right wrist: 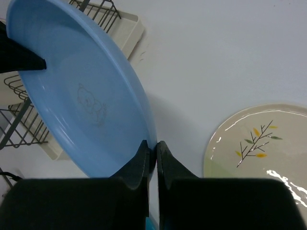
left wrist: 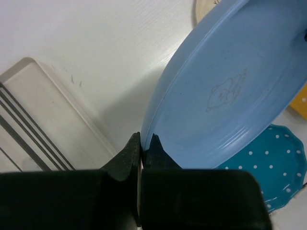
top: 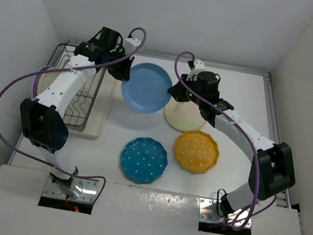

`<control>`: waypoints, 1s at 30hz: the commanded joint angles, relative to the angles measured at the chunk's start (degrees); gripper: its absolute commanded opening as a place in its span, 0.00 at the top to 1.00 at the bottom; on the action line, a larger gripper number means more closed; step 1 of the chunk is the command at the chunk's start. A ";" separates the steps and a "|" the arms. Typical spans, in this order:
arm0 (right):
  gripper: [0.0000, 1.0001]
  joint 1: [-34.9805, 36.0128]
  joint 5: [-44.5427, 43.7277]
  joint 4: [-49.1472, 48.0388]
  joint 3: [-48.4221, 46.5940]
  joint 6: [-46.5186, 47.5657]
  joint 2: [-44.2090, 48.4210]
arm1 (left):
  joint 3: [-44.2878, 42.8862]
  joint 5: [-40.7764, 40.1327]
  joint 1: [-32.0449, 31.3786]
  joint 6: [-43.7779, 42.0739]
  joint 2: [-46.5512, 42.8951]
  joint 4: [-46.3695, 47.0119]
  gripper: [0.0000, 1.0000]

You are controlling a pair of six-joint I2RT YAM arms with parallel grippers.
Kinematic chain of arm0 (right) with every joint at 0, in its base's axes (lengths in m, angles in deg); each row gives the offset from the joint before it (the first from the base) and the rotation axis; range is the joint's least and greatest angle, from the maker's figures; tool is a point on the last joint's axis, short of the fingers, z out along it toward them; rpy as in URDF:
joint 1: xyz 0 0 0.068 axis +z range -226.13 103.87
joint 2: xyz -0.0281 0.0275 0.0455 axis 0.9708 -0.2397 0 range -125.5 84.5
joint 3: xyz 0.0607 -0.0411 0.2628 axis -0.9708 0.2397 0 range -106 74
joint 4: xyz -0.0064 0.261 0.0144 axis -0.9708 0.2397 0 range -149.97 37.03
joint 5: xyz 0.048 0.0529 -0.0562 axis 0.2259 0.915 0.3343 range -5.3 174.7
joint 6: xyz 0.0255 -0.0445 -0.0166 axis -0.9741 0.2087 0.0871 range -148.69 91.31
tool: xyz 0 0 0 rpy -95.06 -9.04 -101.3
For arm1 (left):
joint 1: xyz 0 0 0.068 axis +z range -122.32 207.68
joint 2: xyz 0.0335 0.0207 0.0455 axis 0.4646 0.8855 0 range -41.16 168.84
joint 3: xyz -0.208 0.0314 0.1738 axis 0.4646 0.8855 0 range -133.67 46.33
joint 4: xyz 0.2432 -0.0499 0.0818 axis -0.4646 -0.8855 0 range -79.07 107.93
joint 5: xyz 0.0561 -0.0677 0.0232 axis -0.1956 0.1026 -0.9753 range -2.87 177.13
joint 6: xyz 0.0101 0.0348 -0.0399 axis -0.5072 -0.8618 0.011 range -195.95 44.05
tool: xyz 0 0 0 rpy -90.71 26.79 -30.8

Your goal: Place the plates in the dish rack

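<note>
The light blue plate (top: 146, 87) hangs tilted above the table between both arms, right of the dish rack (top: 78, 102). My left gripper (top: 126, 72) is shut on its left rim, seen in the left wrist view (left wrist: 142, 143) on the plate (left wrist: 230, 96). My right gripper (top: 176, 91) is shut on its right rim, seen in the right wrist view (right wrist: 156, 146) on the plate (right wrist: 81, 96). The sprig plate (top: 187, 120), the orange-yellow dotted plate (top: 197, 151) and the scalloped teal plate (top: 144, 160) lie flat on the table. A cream plate's edge (top: 44, 83) shows at the rack's left side. The purple plate's edge shows beside it.
The rack's cream drip tray (top: 104, 115) reaches toward the blue plate and also shows in both wrist views (left wrist: 53, 115) (right wrist: 127, 28). White walls close in the table at the back and both sides. Purple cables loop off both arms.
</note>
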 commanded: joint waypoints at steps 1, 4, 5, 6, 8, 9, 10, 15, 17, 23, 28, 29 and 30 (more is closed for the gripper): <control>1.00 0.45 2.13 -3.93 -1.36 -1.00 -0.07 | -1.25 -8.28 -0.45 -1.36 -2.51 1.71 1.00; 0.53 0.53 2.57 -0.60 -3.46 -1.00 -1.47 | -3.71 -17.06 -2.56 -1.36 -2.51 0.48 1.00; 0.43 0.45 2.83 3.07 -5.30 -0.82 -2.43 | -6.15 -26.06 -2.56 -1.36 -2.51 0.48 1.00; 0.36 0.62 3.01 4.23 -6.97 0.22 -3.40 | -7.40 -30.50 -3.08 -1.97 -2.51 -0.48 1.00; 0.18 0.53 3.19 5.21 -8.48 1.19 -4.11 | -9.16 -42.07 -3.09 -3.46 -3.82 -1.10 1.00; 0.16 0.71 3.10 5.21 -8.57 1.46 -4.03 | -9.17 -45.80 -3.09 -4.25 -4.53 -1.10 1.00; 0.16 0.80 3.36 4.95 -8.13 1.46 -3.94 | -9.17 -52.71 -3.09 -5.91 -5.92 -1.10 1.00; 0.16 0.53 3.80 4.24 -8.39 1.73 -3.94 | -6.28 -69.34 -5.20 -10.49 -9.80 -1.10 1.00; 0.16 0.62 4.15 4.86 -9.09 2.08 -4.73 | -3.03 -74.03 -5.81 -12.77 -11.29 1.95 1.00; 0.16 0.70 5.73 10.57 -17.08 2.69 -9.55 | 11.92 -87.31 -2.04 -18.84 -15.52 12.15 1.00; 0.16 2.02 6.09 12.32 -22.36 1.47 -12.29 | 15.00 -92.67 0.07 -19.38 -16.05 15.24 1.00; 0.16 2.11 6.09 12.68 -23.32 1.46 -12.64 | 15.87 -93.29 0.07 -19.38 -16.05 15.24 1.00; 0.16 2.38 6.17 12.86 -23.85 1.46 -13.33 | 15.88 -93.91 0.07 -18.86 -15.44 15.76 1.00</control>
